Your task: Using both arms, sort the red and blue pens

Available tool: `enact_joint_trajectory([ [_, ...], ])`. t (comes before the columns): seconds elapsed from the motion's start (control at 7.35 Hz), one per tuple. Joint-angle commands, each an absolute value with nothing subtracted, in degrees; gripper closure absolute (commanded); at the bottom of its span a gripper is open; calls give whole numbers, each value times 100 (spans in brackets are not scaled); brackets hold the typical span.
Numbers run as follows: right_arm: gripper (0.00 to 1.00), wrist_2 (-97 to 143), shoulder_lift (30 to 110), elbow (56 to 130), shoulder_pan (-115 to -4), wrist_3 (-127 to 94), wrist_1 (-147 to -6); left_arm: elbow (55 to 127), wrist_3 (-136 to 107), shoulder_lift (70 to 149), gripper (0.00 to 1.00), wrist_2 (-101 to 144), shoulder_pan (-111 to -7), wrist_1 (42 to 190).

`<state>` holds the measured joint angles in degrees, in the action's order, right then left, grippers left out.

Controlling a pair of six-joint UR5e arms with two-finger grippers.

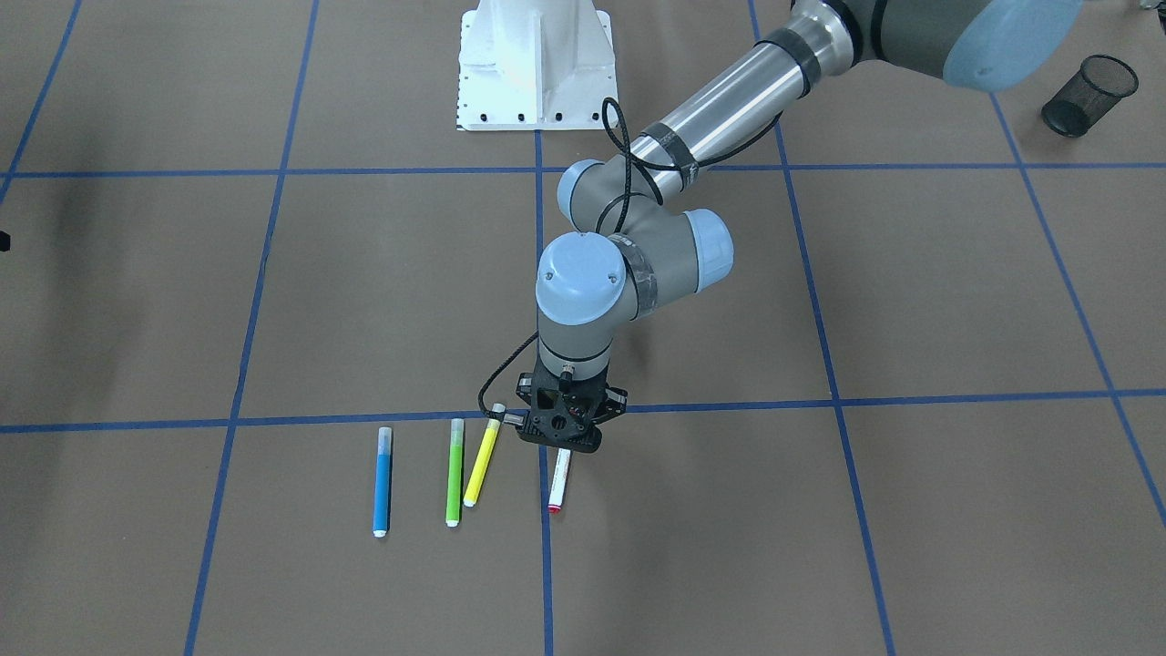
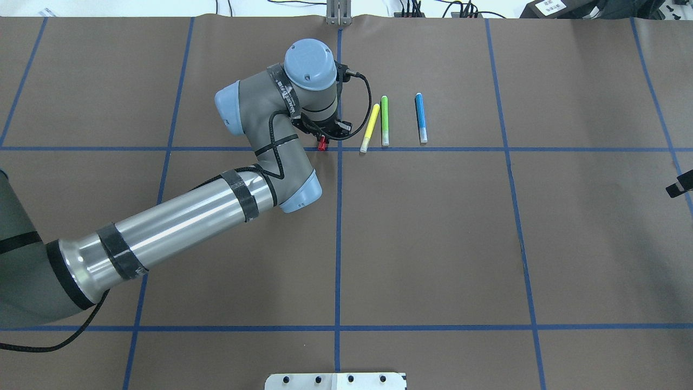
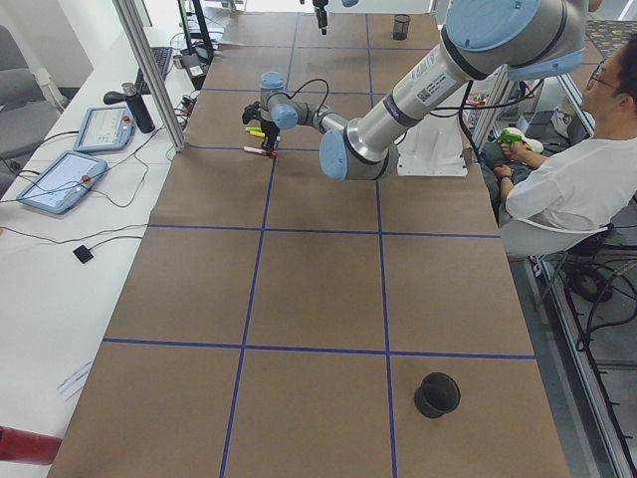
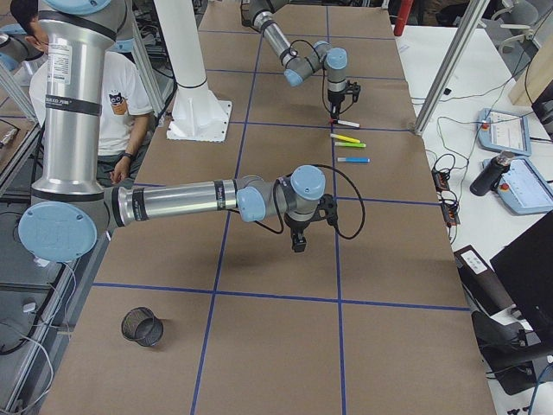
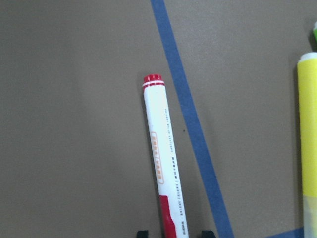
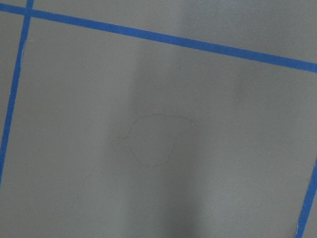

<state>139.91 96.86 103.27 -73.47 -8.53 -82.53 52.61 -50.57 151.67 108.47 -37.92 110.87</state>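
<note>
Red pen point(image 5: 163, 148) lies flat on the brown table point(image 1: 911, 301), just beside a blue tape line point(image 5: 183, 99). It is at one end of a row with the yellow marker point(image 1: 482, 456), green marker point(image 1: 454, 472) and blue pen point(image 1: 383, 481). The blue pen is at the other end of the row, well apart from both grippers.

Left gripper point(image 1: 565, 442) is right over the red pen's cap half. In the wrist view two black fingertips point(image 5: 142, 233) sit either side of the red cap, and the jaws are closed on the pen (only the very tips show, cut off at the frame edge). The front view hides the cap under the gripper. The overhead view shows just a bit of red below the wrist.

Right gripper point(image 4: 298, 245) hangs above bare table, well apart from the pens. It is small in the side view and probably only a sliver at the overhead's right edge. Its wrist camera shows just table and tape, so I cannot tell if its jaws are apart or together.

A black mesh cup point(image 1: 1089, 96) stands well apart from the pens.
</note>
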Motion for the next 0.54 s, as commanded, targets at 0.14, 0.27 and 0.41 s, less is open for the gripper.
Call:
enact_joint_trajectory([
  [0.14, 0, 13992, 9686, 10301, -7330, -844, -8253, 6706, -5036, 14053, 100, 12018, -4471, 10549],
  [0.27, 0, 13992, 9686, 10301, -7304, -852, -8253, 7376, -4993, 13288, 100, 12467, -4856, 10529],
  [0.41, 0, 13992, 9686, 10301, -7278, -853, -8253, 7774, -4975, 12741, 100, 12733, -5165, 10529],
])
